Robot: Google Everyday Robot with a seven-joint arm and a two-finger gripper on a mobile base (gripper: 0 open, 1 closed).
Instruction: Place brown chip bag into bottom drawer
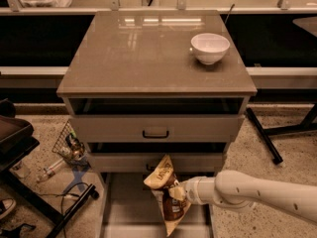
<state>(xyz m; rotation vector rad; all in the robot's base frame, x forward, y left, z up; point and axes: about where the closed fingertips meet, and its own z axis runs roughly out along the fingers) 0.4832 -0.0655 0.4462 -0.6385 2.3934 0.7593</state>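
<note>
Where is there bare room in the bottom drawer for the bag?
The bottom drawer floor is bare between its left wall and the chip bag. The gripper, gripping the bag, crowds the middle and right.

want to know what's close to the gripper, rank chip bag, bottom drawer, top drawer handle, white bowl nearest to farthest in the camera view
1. brown chip bag: clamped in the gripper, low centre.
2. bottom drawer: directly beneath it.
3. top drawer handle: higher up, centre.
4. white bowl: farthest, on the cabinet top, right side.
</note>
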